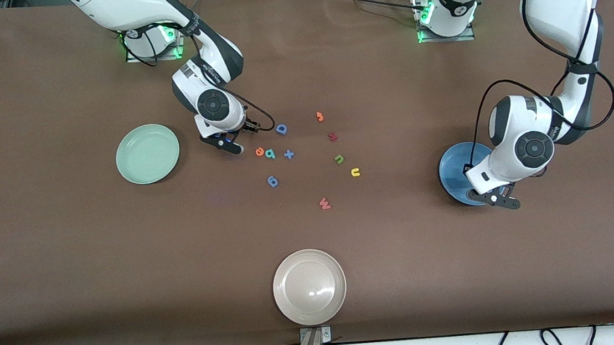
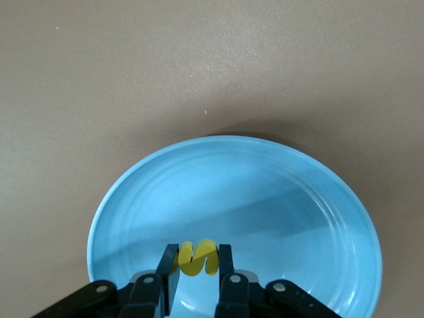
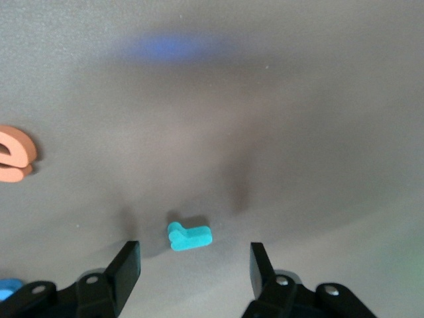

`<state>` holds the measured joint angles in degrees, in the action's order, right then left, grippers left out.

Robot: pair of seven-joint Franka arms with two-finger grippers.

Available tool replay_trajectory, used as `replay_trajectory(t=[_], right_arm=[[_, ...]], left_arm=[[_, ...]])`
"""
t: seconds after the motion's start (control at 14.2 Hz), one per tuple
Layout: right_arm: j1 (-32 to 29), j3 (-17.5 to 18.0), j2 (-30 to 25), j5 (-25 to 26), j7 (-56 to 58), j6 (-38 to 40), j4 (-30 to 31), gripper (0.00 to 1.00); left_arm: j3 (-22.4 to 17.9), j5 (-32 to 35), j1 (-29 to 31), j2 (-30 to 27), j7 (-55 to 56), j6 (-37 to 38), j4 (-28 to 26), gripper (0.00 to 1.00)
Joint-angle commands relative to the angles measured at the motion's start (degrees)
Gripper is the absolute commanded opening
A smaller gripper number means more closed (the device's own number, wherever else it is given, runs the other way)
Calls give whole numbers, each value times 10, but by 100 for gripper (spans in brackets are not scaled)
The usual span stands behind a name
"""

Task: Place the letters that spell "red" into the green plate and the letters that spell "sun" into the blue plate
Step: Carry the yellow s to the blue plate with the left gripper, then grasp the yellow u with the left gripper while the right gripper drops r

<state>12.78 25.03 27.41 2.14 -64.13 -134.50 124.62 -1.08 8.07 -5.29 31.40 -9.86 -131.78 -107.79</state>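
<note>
Over the blue plate (image 1: 454,173) (image 2: 278,199) my left gripper (image 1: 495,199) (image 2: 195,257) is shut on the yellow "s" (image 2: 197,258). My right gripper (image 1: 229,145) (image 3: 195,262) is low over the table beside the green plate (image 1: 147,153). It is open, and the teal "r" (image 3: 190,236) lies flat between its fingers, touching neither. The orange "e" (image 1: 259,152) (image 3: 13,154) and teal "d" (image 1: 270,153) lie close by. The green "n" (image 1: 339,159) and yellow "u" (image 1: 355,172) sit mid-table.
Other letters are scattered mid-table: a blue "D" (image 1: 281,129), a blue plus (image 1: 289,154), a blue "9" piece (image 1: 273,181), an orange piece (image 1: 320,117), a dark red "m" (image 1: 332,136) and a pink "w" (image 1: 325,203). A beige plate (image 1: 309,287) sits nearest the front camera.
</note>
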Motion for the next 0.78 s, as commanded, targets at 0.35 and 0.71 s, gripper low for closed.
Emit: replay_trajectory(t=[0.35, 0.71], right_arm=[[0, -1, -5, 12, -11, -59, 37, 55], [0, -1, -5, 12, -11, -59, 37, 23]], left_arm=[[68, -1, 2, -39, 10, 44, 3, 100], [160, -20, -17, -43, 192, 51, 10, 100]])
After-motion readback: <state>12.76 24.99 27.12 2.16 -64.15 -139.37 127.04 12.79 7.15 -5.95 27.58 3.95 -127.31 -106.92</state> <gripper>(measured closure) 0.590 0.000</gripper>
